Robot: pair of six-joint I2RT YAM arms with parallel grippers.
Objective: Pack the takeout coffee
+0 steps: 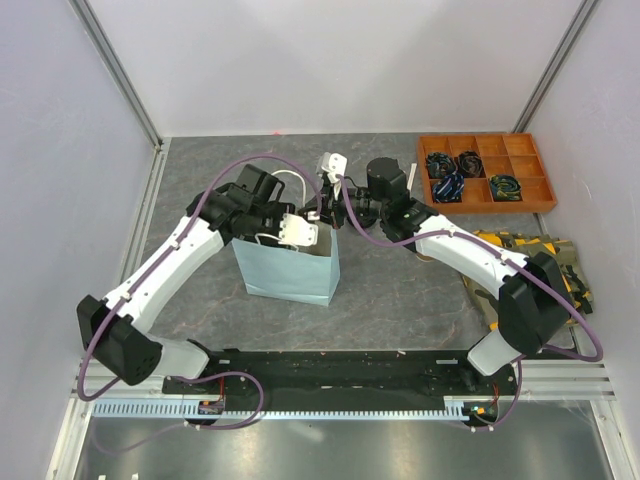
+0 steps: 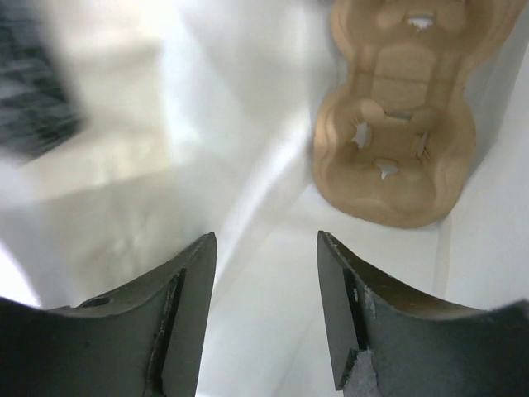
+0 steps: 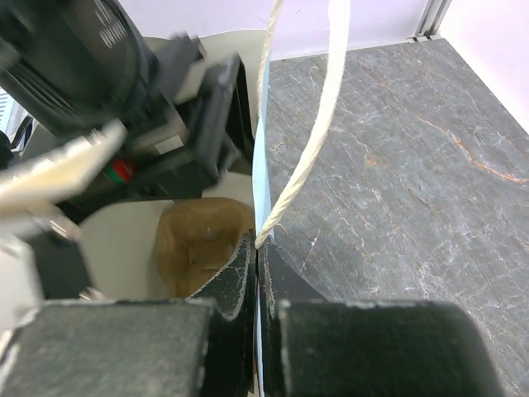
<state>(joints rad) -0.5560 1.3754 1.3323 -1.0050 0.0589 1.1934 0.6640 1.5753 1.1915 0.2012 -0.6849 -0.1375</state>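
Note:
A light-blue paper bag [image 1: 290, 275] stands upright mid-table. My left gripper [image 1: 298, 232] reaches into its mouth; in the left wrist view that gripper [image 2: 266, 248] is open with nothing between its fingers, above the bag's white inside. A tan pulp carrier [image 2: 397, 124] lies at the bottom of the bag, its cup holes empty. My right gripper [image 3: 258, 258] is shut on the bag's rim [image 3: 263, 194], just below a white rope handle [image 3: 314, 141]. The carrier [image 3: 202, 240] shows there too. The takeout coffee is mostly hidden under my right arm.
An orange compartment tray [image 1: 485, 172] with rolled-up patterned cloths sits at the back right. A camouflage-patterned cloth [image 1: 555, 262] lies at the right edge under the right arm. White walls close in the left, back and right sides.

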